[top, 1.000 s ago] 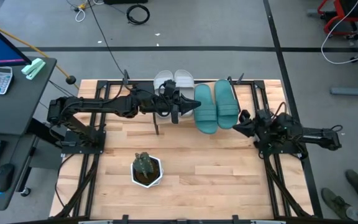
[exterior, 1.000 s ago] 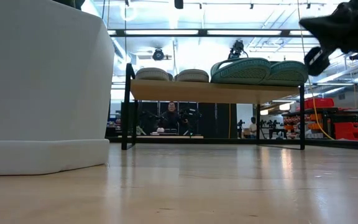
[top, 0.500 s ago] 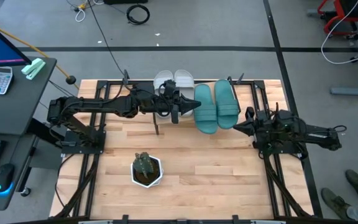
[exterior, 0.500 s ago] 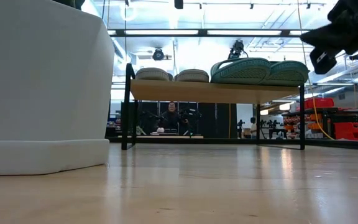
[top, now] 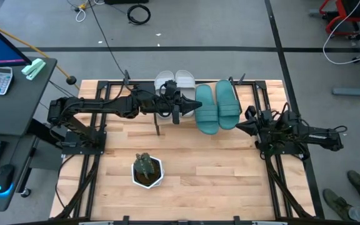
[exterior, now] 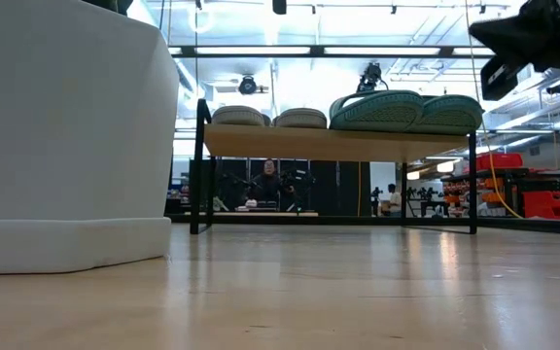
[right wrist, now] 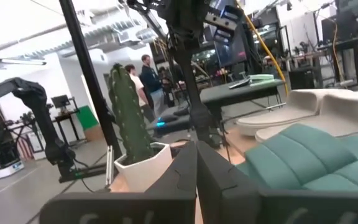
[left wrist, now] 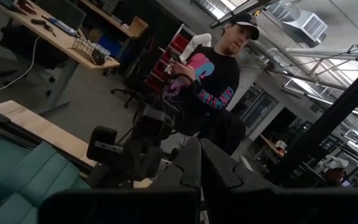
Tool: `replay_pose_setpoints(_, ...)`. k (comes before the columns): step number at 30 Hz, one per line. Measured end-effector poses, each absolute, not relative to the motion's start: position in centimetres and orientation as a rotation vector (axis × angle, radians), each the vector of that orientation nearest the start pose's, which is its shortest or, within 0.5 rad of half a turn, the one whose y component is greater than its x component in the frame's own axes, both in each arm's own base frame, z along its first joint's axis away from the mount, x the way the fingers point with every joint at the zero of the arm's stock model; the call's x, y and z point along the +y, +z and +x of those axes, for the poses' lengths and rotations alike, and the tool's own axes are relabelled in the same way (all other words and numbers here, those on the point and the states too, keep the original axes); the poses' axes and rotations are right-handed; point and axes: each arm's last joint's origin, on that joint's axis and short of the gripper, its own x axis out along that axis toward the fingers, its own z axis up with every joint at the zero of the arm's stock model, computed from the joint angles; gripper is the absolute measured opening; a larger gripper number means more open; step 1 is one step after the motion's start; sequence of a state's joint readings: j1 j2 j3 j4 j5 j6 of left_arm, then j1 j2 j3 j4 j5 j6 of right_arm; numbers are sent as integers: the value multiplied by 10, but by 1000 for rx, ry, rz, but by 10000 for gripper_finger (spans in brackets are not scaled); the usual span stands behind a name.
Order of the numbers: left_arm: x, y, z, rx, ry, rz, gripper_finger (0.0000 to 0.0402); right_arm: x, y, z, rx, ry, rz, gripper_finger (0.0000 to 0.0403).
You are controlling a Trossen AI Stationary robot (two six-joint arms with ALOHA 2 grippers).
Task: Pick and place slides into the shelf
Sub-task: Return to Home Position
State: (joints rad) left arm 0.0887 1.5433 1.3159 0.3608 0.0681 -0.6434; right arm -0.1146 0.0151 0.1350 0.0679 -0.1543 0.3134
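With grey slides [top: 175, 80] and green slides [top: 218, 106] lying on the shelf [exterior: 338, 143], placing is looking done, the left gripper [top: 191, 106] above it and right gripper [top: 241, 127] beside it (both empty, fingers pressed together) needing only a pull-back home.

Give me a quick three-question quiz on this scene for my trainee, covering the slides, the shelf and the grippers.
1. True or false: the grey slides and the green slides all sit on the shelf.
2. Which pair lies nearer the right gripper? A: grey. B: green.
3. What do the left gripper and the right gripper hold?

Key: 1 true. 2 B. 3 nothing; both are shut and empty.
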Motion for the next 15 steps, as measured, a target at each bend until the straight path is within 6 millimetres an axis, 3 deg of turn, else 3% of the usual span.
replay_pose_setpoints(15, 30, 384, 359, -137, -18, -640, 4, -6, 208, 90, -222, 72, 298, 1)
